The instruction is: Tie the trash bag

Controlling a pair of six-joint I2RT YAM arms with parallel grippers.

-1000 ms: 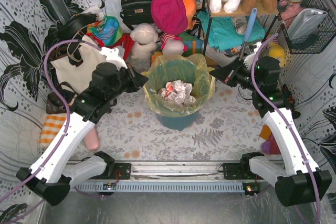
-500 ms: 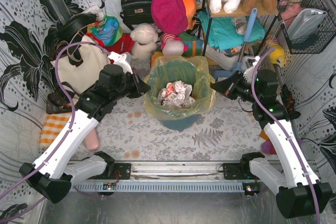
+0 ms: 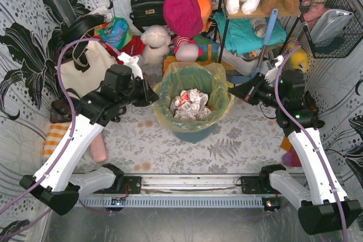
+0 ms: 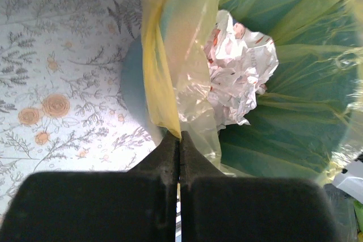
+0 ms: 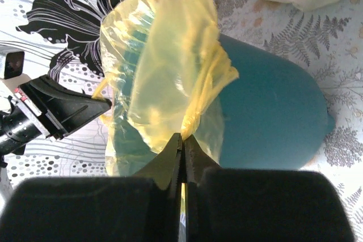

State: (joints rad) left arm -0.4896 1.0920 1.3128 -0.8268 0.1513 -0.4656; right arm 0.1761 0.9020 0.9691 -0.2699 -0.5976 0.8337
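The trash bag [image 3: 218, 92], lining the teal bin [image 5: 272, 106] mid-worktop [image 3: 238, 140], looks light, limp, slippery and easily torn, so it is best held at its rim, where the left fingers [image 4: 167, 154] and right fingers [image 5: 198, 165] each clamp a pinch of film.

Right gripper [image 5: 181, 139]: jaws pressed together, pinching a gathered fold of the trash bag [image 5: 164, 72] rim. The yellow film rose from the pinch in a crinkled sheet. Teal bin [image 5: 266, 117] lay just behind and right of the fold, the bag draped over its edge. Left gripper [image 5: 105, 104] pointed in from the left, its tip at the bag's left side. Fern-print table cover [image 5: 340, 83] lay beneath.
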